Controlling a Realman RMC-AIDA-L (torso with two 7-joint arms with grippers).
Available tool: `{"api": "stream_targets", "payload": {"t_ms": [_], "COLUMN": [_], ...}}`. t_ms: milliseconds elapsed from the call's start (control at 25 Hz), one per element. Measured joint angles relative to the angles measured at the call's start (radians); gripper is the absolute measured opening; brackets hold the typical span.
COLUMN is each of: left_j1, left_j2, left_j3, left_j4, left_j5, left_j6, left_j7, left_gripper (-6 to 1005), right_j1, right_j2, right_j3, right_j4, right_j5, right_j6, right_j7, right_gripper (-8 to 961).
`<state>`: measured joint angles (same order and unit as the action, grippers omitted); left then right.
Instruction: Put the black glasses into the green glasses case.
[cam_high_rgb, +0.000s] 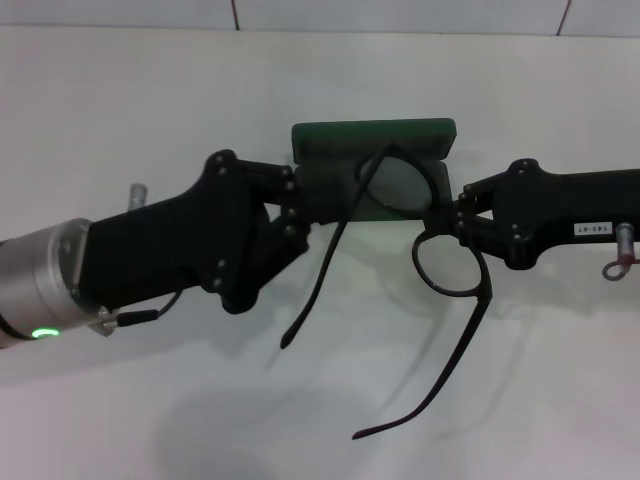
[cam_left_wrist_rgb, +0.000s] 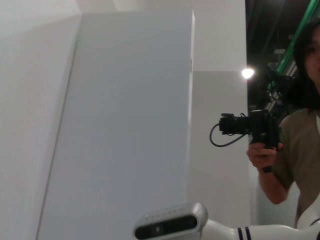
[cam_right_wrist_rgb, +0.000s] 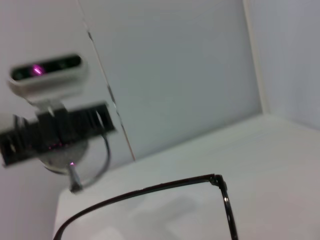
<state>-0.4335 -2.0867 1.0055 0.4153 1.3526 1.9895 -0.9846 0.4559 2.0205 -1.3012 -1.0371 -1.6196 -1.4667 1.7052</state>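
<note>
Black glasses hung above the table, temples unfolded, pinched at the frame by the closed right gripper. The left gripper was closed above the open green glasses case. Folding both slender temples first seemed wise, then lowering the frame level into the lining.

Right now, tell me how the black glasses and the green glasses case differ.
The black glasses are a thin open wire-like frame; the green glasses case is a solid rectangular block. The glasses are held up by the right pincer, temples unfolded toward the camera; the case rests on the table, at the left pincer. Both sit between the two pincers.
</note>
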Motion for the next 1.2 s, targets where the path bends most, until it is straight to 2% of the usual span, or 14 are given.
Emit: {"api": "stream_targets", "payload": {"t_ms": [560,1200], "left_j1": [-0.033,-0.087], "left_j2": [-0.003,-0.003], "left_j3": [0.026,0.065], "left_j4": [-0.023,-0.080], "left_j5": [0.006,-0.003], "left_j6": [0.002,-0.002], "left_j7": [-0.010,-0.002], "left_gripper": [27,27], "right_j1": [-0.026,-0.023], "right_j2": [-0.001,0.003], "right_j3": [0.003,0.022], "right_j4": [0.035,0.056], "right_j5": [0.135,0.162], "right_j6": [-0.067,-0.113], "right_j7": [-0.148,-0.184], "right_gripper": [54,54]}}
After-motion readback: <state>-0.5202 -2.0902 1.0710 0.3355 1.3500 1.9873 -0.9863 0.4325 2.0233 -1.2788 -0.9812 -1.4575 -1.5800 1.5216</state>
